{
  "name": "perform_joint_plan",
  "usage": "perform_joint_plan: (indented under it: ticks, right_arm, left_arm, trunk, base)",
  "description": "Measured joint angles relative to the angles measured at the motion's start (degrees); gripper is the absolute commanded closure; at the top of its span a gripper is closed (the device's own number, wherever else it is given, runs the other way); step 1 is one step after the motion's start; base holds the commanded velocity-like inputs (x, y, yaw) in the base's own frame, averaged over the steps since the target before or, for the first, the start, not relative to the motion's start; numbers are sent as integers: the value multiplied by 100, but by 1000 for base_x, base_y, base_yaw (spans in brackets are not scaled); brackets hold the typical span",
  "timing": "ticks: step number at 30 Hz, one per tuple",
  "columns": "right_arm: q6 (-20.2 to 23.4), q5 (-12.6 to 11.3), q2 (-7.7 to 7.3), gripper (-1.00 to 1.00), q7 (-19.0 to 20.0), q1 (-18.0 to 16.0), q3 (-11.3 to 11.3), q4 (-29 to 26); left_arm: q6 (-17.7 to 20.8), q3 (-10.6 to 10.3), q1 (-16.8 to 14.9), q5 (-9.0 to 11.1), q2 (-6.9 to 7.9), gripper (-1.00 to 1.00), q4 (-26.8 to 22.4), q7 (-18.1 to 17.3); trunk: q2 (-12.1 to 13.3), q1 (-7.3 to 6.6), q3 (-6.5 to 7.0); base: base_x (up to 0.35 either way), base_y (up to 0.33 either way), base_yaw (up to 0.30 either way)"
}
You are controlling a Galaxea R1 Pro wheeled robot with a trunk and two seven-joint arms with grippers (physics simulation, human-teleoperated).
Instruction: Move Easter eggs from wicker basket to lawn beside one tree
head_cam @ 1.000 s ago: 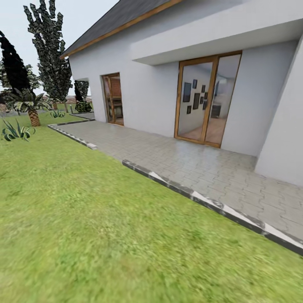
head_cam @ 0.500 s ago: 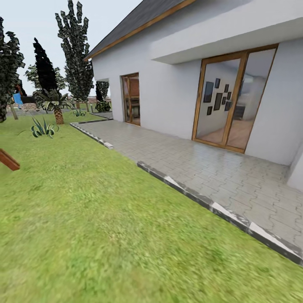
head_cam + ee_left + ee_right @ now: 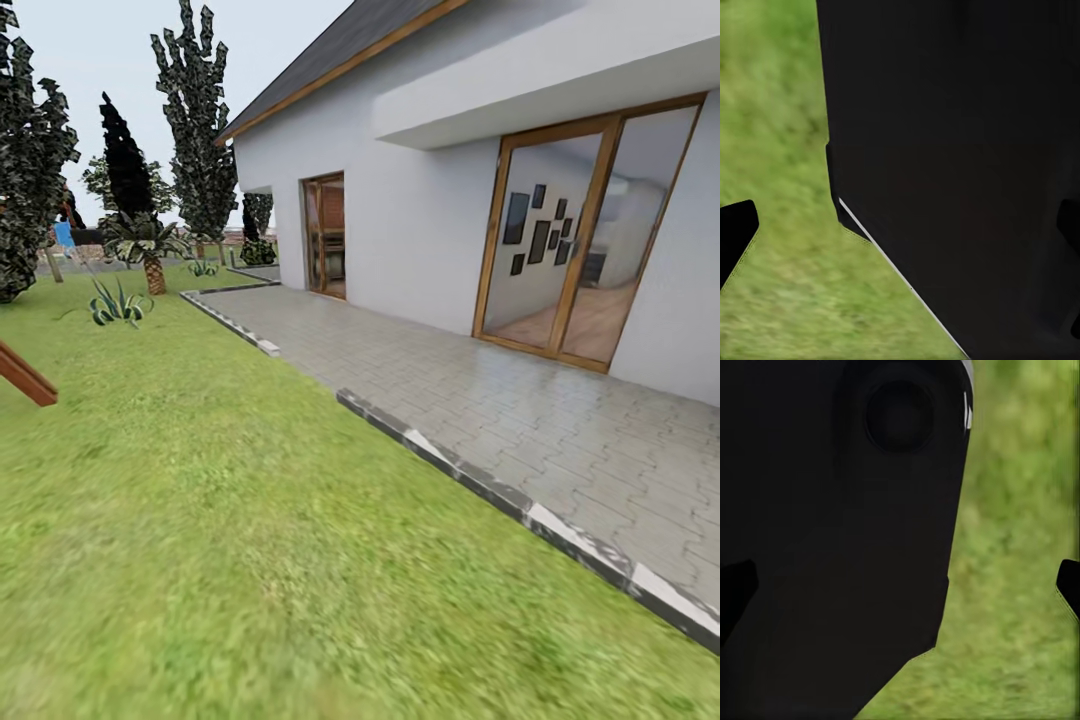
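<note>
- Head view: the robot is looking across the lawn (image 3: 200, 520), which is filling the near ground and running back to a line of plants. A paved patio (image 3: 520, 410) with a striped kerb (image 3: 500, 495) is lying along the lawn's far side, against a white house (image 3: 420, 200) with wood-framed glass doors (image 3: 585, 250). Far off, tall dark-leaved trees (image 3: 195, 130) are standing behind a short palm (image 3: 148, 245) and a spiky agave (image 3: 118, 303). A reddish-brown beam (image 3: 25, 375) is poking in at the picture's edge. No eggs and no basket are appearing here, so where they lie cannot be told; by my judgement the robot is on its way and every step of lifting out and placing is left to do.
- Left wrist view: a large black body part (image 3: 960, 172) is blocking most of the picture, with blurred grass beside it. A dark fingertip (image 3: 735, 232) is showing at one edge and another dark sliver at the opposite edge, which suggests spread fingers holding nothing, but I cannot tell for sure.
- Right wrist view: again a black casing (image 3: 840, 532) with a round recess is looming close, grass beyond it. Dark tips (image 3: 1069, 585) are sitting at both edges; the finger state is likewise unclear. These wrist views are adding the ground right under the arms, which the head view is missing.
</note>
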Motion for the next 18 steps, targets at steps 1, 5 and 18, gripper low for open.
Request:
perform_joint_plan:
  ticks: [1,5,18]
  right_arm:
    - [0,-2,0,-100,-1,-1,0,0]
    - [0,-3,1,-100,-2,0,0,0]
    - [0,-3,0,-100,-2,0,0,0]
  left_arm:
    - [0,0,0,0,0,-100,0,-1]
    - [0,0,0,0,0,-100,0,3]
    - [0,0,0,0,0,-100,0,5]
  trunk:
    - [0,0,0]
    - [0,0,0]
    - [0,0,0]
  base:
    - [333,0,9]
    - [333,0,144]
    - [333,0,236]
